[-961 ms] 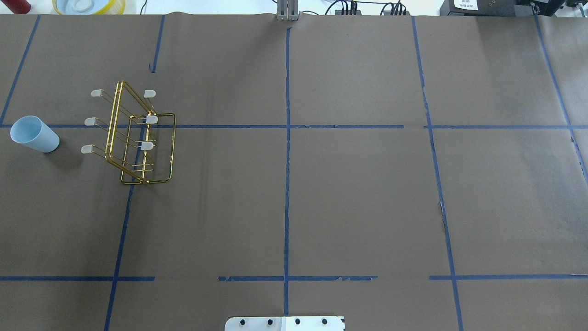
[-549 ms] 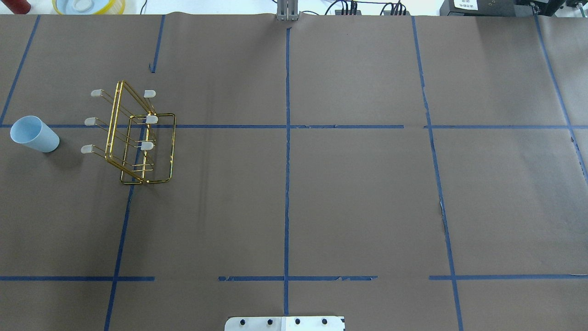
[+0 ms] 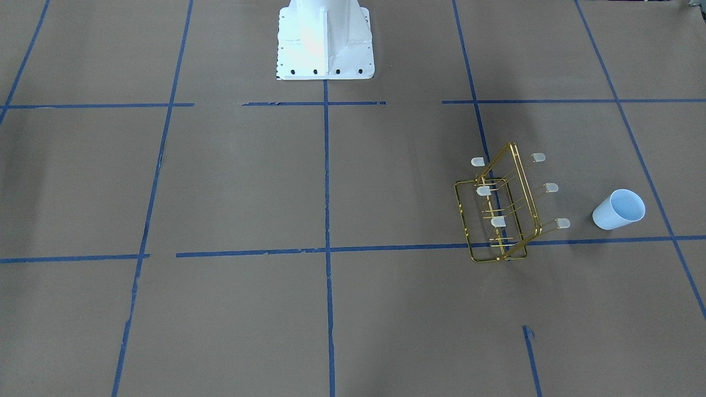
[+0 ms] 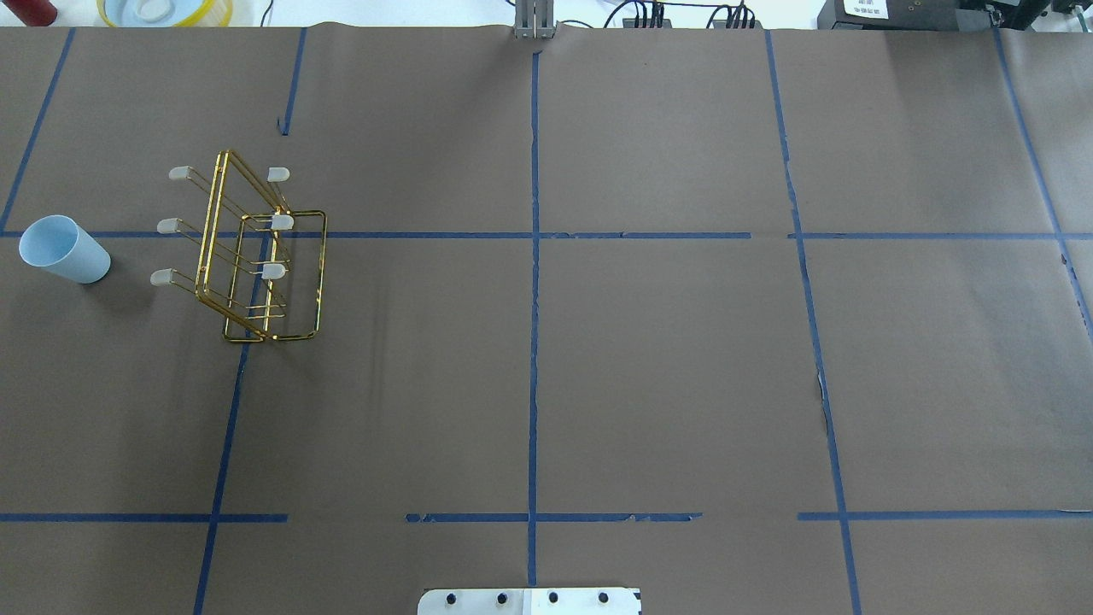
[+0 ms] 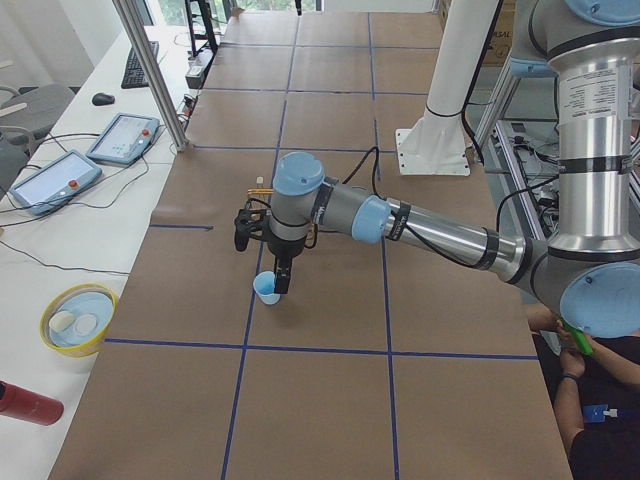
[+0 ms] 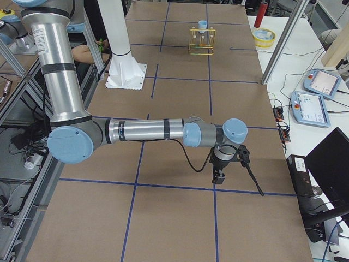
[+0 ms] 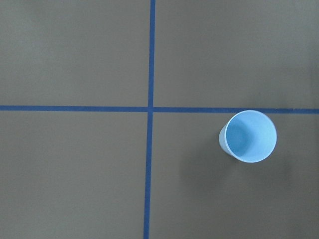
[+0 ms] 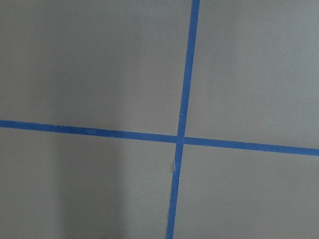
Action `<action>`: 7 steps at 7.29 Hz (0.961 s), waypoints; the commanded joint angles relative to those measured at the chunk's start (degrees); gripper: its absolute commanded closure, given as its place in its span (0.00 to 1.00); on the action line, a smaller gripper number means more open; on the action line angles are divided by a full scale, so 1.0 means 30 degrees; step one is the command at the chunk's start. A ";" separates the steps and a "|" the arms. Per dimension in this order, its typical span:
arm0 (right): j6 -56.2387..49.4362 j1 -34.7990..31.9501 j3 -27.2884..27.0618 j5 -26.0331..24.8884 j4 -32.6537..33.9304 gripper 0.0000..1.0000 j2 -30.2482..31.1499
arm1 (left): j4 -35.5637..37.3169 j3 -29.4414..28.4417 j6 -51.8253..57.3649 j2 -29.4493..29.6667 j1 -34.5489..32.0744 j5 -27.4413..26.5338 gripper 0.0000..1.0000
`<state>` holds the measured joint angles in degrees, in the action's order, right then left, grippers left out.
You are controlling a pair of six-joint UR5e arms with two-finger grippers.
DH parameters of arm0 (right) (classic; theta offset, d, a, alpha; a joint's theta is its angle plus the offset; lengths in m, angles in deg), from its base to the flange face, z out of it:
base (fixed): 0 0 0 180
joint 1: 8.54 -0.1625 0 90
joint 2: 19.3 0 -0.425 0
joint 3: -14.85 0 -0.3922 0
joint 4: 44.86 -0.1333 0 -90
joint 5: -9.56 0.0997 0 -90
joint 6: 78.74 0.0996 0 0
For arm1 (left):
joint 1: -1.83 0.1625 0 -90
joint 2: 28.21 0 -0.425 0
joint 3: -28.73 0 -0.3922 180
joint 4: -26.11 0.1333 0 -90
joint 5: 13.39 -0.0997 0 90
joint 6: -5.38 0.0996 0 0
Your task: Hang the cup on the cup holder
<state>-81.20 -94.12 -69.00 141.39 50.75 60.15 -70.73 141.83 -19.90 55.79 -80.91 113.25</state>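
A brown-papered table [image 4: 649,367] marked off by blue tape [image 4: 533,342] is shown, with both arms seen only from its ends. The cup [image 4: 64,249] is set upright, mouth up, at the robot's far left, just beside a tape line. It is parted by a small gap from the rack [image 4: 256,256], which stands on its own base with its capped prongs pointing out to both sides. From the left end, the left gripper [image 5: 265,255] is seen pointed down at the table, with the cup [image 5: 267,289] just under and beside it. The two do not touch. In the left wrist view the cup [image 7: 247,136] is looked into from above, right of centre and below the tape cross. The right gripper [image 6: 234,172] is held low over the opposite end of the table, well apart from the cup [image 6: 202,24] and the rack [image 6: 201,41]. For both grippers the jaws are released.
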 commanded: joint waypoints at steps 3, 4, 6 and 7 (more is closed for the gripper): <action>0.0000 -0.0009 0.0000 0.0000 0.0004 0.00 0.0000 | -0.6964 0.0124 -1.1821 -0.0749 0.7230 -0.5840 0.00; 0.0000 -0.0009 0.0000 0.0000 0.0004 0.00 0.0000 | -0.8689 -0.0051 -1.3500 -0.1363 0.8439 -0.7597 0.00; 0.0000 -0.0009 0.0000 0.0000 0.0004 0.00 0.0000 | -1.0776 -0.1770 -1.6519 -0.1808 1.0929 -1.1257 0.00; 0.0000 -0.0009 0.0000 0.0000 0.0004 0.00 0.0000 | -1.2121 -0.2912 -1.7811 -0.1808 1.1724 -1.2843 0.00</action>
<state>-81.20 -94.12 -69.00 141.39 50.76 60.15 -102.33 136.98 -68.04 50.64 -49.43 81.15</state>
